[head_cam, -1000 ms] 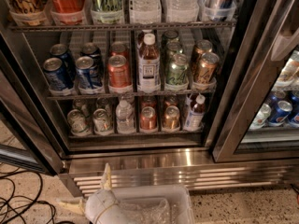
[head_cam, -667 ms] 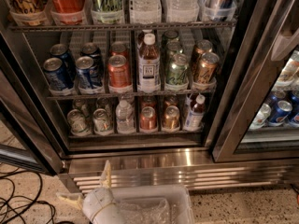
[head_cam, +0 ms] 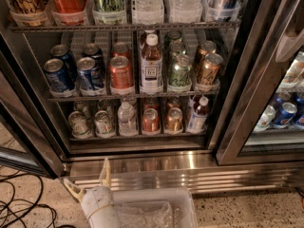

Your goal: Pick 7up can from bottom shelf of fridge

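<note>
The fridge (head_cam: 142, 163) stands open in front of me, with a ribbed steel base grille. On the bottom shelf (head_cam: 137, 137), two pale silvery cans with green markings stand at the left end. The 7up can (head_cam: 103, 123) is one of them, and a look-alike (head_cam: 78, 124) is to its left. My gripper (head_cam: 88, 179) is low in the view, in front of the grille and straight below these cans, well apart from them. Its pale fingers (head_cam: 105, 170) are spread open and hold nothing.
Also on the bottom shelf are a clear water bottle (head_cam: 127, 119), two copper-orange cans (head_cam: 151, 120) and a small bottle (head_cam: 197, 115). The rack above holds blue, red, green and copper cans. A clear plastic bin (head_cam: 152, 208) sits on the floor. Black cables (head_cam: 21, 203) lie at left.
</note>
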Controlling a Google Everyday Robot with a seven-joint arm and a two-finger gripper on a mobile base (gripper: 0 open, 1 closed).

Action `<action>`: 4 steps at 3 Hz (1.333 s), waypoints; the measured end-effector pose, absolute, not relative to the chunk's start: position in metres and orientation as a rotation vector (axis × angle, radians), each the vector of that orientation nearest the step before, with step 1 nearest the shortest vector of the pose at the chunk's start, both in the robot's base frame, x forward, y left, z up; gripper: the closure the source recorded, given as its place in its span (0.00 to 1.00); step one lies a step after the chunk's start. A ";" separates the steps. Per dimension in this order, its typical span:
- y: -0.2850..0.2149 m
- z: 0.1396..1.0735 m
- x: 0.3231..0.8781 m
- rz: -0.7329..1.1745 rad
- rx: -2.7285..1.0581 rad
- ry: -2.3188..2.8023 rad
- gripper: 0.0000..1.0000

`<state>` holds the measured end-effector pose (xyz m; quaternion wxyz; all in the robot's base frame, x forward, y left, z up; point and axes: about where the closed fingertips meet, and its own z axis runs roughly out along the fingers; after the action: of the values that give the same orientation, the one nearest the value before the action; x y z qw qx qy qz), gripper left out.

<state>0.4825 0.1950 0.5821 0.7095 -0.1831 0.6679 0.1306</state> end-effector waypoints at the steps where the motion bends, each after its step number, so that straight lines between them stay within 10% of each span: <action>1: 0.192 0.583 0.498 0.220 -0.363 1.462 0.17; 4: 0.176 0.586 0.559 0.105 -0.262 1.444 0.25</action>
<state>0.5587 0.1762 0.5861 0.7412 -0.1195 0.6588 0.0478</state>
